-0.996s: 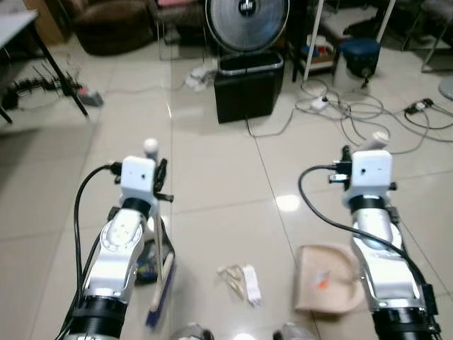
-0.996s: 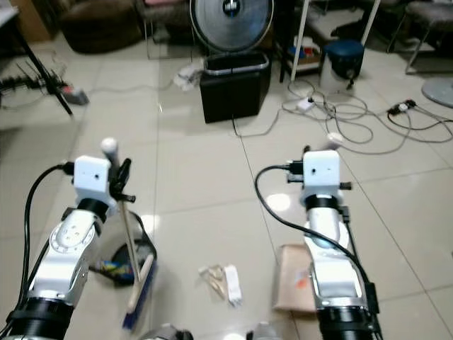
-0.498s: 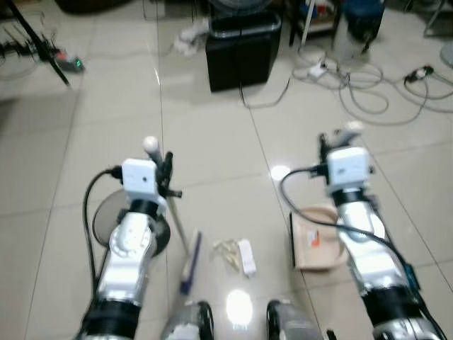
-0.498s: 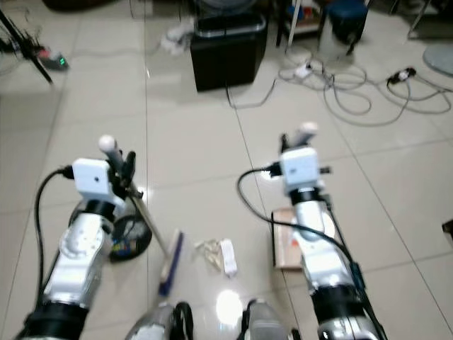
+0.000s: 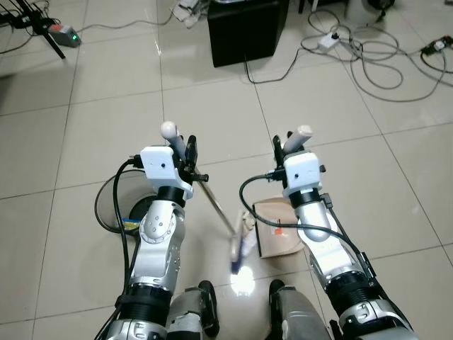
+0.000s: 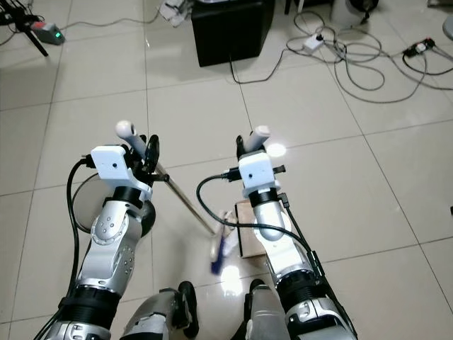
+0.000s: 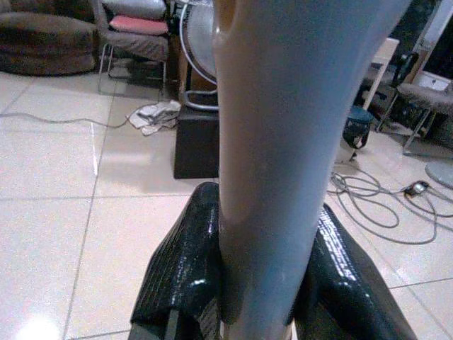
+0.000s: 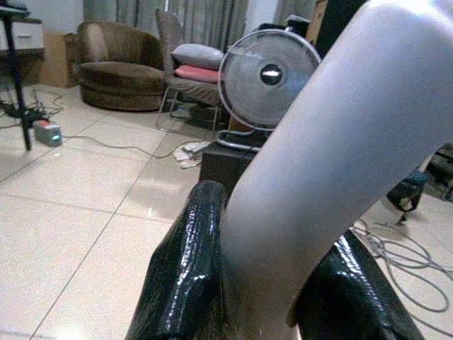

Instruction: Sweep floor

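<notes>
My left gripper [image 5: 185,149] is shut on the pale handle of a broom [image 5: 216,207]. Its shaft slants down to the right, ending in a blurred blue brush head [image 5: 237,255] on the tiles. My right gripper [image 5: 287,144] is shut on the handle [image 8: 333,142] of a beige dustpan [image 5: 277,237], which lies on the floor under that arm. The brush head sits against the dustpan's left edge, with a scrap of white litter [image 5: 248,219] between them. In the left wrist view the black fingers [image 7: 187,269] clamp the broom handle [image 7: 283,142].
A black bin [image 5: 244,32] stands ahead, with a fan [image 8: 267,74] above it. Cables [image 5: 368,57] sprawl over the tiles at the far right. A power strip with a green light [image 5: 65,35] lies far left. A round open bin sits beside my left arm.
The camera has tilted down and moved forward. The broom head has swept right, from beside my left arm to the dustpan's edge, pushing the litter along. The arms have come closer together.
</notes>
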Controlling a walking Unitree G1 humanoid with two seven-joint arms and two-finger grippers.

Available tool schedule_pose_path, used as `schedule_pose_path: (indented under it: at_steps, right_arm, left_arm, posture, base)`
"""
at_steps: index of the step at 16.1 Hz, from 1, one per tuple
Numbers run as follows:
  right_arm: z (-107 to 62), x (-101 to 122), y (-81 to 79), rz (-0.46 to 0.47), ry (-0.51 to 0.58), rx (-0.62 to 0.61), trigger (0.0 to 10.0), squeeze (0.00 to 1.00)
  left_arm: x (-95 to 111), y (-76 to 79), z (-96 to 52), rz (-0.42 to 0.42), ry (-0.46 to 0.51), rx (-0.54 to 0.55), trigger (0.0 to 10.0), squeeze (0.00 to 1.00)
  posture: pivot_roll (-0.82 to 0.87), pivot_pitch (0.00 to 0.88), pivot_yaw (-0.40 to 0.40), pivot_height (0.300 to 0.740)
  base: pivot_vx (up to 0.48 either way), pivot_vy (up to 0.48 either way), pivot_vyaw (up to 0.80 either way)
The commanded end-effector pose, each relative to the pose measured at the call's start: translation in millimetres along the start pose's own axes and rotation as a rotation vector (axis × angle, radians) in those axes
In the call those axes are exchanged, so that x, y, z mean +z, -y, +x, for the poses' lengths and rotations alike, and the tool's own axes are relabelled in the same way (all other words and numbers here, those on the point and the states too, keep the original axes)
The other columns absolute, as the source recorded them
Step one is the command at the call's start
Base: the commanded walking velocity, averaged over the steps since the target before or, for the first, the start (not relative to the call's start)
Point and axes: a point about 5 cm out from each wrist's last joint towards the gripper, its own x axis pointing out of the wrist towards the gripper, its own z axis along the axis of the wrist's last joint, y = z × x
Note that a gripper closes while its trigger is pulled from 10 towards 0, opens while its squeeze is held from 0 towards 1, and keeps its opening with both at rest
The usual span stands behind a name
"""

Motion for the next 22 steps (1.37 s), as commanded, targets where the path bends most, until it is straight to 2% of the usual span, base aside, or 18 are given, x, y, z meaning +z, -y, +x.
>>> schedule_pose_path:
  at_steps: [1,5,7,8,9,10,12,14,17,19,22]
  right_arm:
    - [-6.2,-2,-5.3,0.034,0.008,0.007,10.0,0.00]
    - [-15.9,-11,12.2,0.035,-0.012,-0.052,10.0,0.00]
    - [-22.7,-17,27.3,0.042,-0.035,-0.111,10.0,0.00]
    - [-25.7,-20,30.6,0.038,-0.044,-0.126,10.0,0.00]
    - [-29.5,-21,32.9,0.033,-0.048,-0.136,10.0,0.00]
    - [-32.1,-21,34.6,0.031,-0.044,-0.143,10.0,0.00]
    - [-33.7,-19,36.6,0.031,-0.033,-0.150,10.0,0.00]
    - [-35.9,-9,45.5,0.034,0.017,-0.175,10.0,0.00]
    - [-37.3,4,58.6,0.023,0.065,-0.201,10.0,0.00]
    - [-36.4,9,75.0,-0.016,0.048,-0.246,10.0,0.00]
    - [-35.1,12,91.2,-0.036,0.025,-0.283,10.0,0.00]
  left_arm:
    - [9,-1.2,4.2,-0.053,0.034,0.012,10.0,0.00]
    - [26,-4.1,18.2,-0.107,0.081,-0.020,10.0,0.00]
    - [35,1.9,26.0,-0.157,0.081,-0.113,10.0,0.00]
    - [36,5.6,27.4,-0.145,0.074,-0.176,10.0,0.00]
    - [41,10.2,28.2,-0.120,0.080,-0.253,10.0,0.00]
    - [50,9.3,31.0,-0.058,0.118,-0.280,10.0,0.00]
    - [59,4.3,35.5,0.006,0.165,-0.264,10.0,0.00]
    - [72,-11.8,41.8,0.120,0.225,-0.202,10.0,0.00]
    - [57,-23.1,40.8,0.189,0.142,-0.159,10.0,0.00]
    - [37,-22.7,34.3,0.233,0.065,-0.142,10.0,0.00]
    - [26,-20.0,29.0,0.242,0.045,-0.140,10.0,0.00]
  posture:
    - [-0.02,0.328,0.087,0.740]
    - [-0.02,0.287,0.101,0.740]
    - [-0.02,0.277,0.113,0.740]
    - [-0.02,0.273,0.121,0.740]
    - [-0.02,0.270,0.128,0.740]
    - [-0.02,0.267,0.132,0.740]
    - [-0.02,0.266,0.133,0.740]
    - [-0.03,0.273,0.130,0.740]
    - [-0.04,0.292,0.125,0.740]
    - [-0.05,0.314,0.114,0.740]
    - [-0.06,0.329,0.104,0.740]
  base:
    - [0.000,0.000,0.00]
    - [0.000,0.000,0.00]
    - [0.000,0.000,0.00]
    - [0.000,0.000,0.00]
    - [0.000,0.000,0.00]
    - [0.000,0.000,0.00]
    - [0.000,0.000,0.00]
    - [0.000,0.000,0.00]
    - [0.000,0.000,0.00]
    - [0.000,0.000,0.00]
    - [0.000,0.000,0.00]
